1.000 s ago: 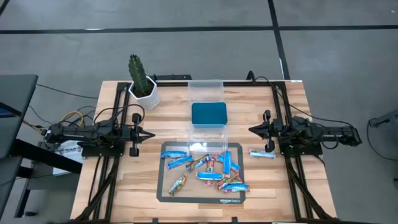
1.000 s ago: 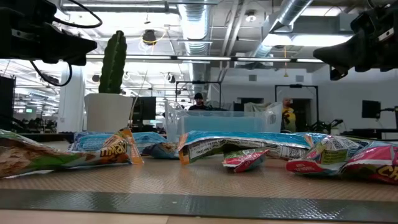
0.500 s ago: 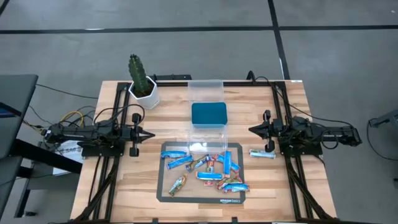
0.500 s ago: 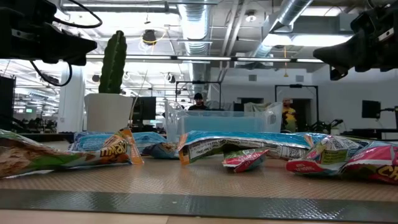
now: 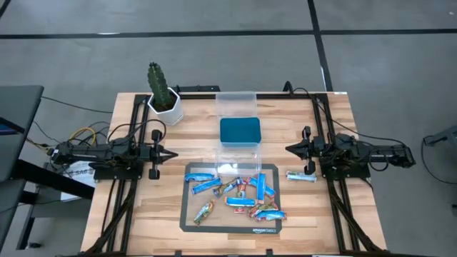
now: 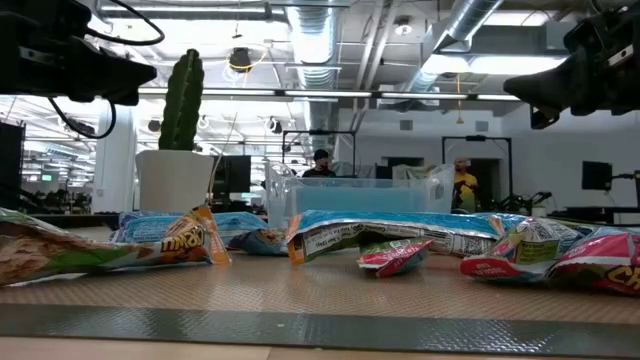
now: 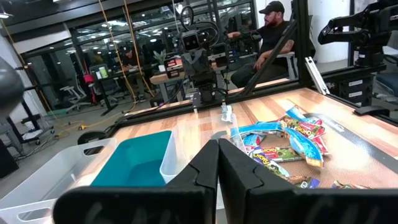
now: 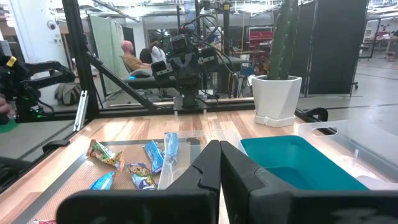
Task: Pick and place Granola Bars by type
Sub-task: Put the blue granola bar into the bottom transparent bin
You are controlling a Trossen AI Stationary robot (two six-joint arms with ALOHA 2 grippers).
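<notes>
Here's the pale wooden slatted table (image 5: 143,207) with its black frame rails, and both dark arms held raised at its sides: the left gripper (image 5: 171,153) points inward from the left edge with its fingers pressed together on nothing, and the right gripper (image 5: 289,149) mirrors it from the right edge, pinched shut and empty too. Centre front lies the dark grey silicone mat (image 5: 191,218); white lettering on its near border looks like "amazon basics", though it is only just legible. Scattered over that mat are the shiny-wrapped granola bars (image 5: 239,196), mostly bright blue, a few red and one green-brown, overlapping so an exact count is hard. One more blue bar (image 5: 301,176) lies alone off the mat, on the wood just beside the right arm. In the low view an orange-and-green wrapper (image 6: 185,240) shows letters that may read "DINO", partly creased away; the other wrappers' print is too small to read. Behind the mat stand the clear plastic square tubs (image 5: 236,104), their walls nearly invisible from above, with a teal square tub (image 5: 239,130) between them. At the back left corner sits a green cactus in a white pot (image 5: 163,96). Beyond the table, seated people (image 7: 273,34) show, cut off by the frame.
</notes>
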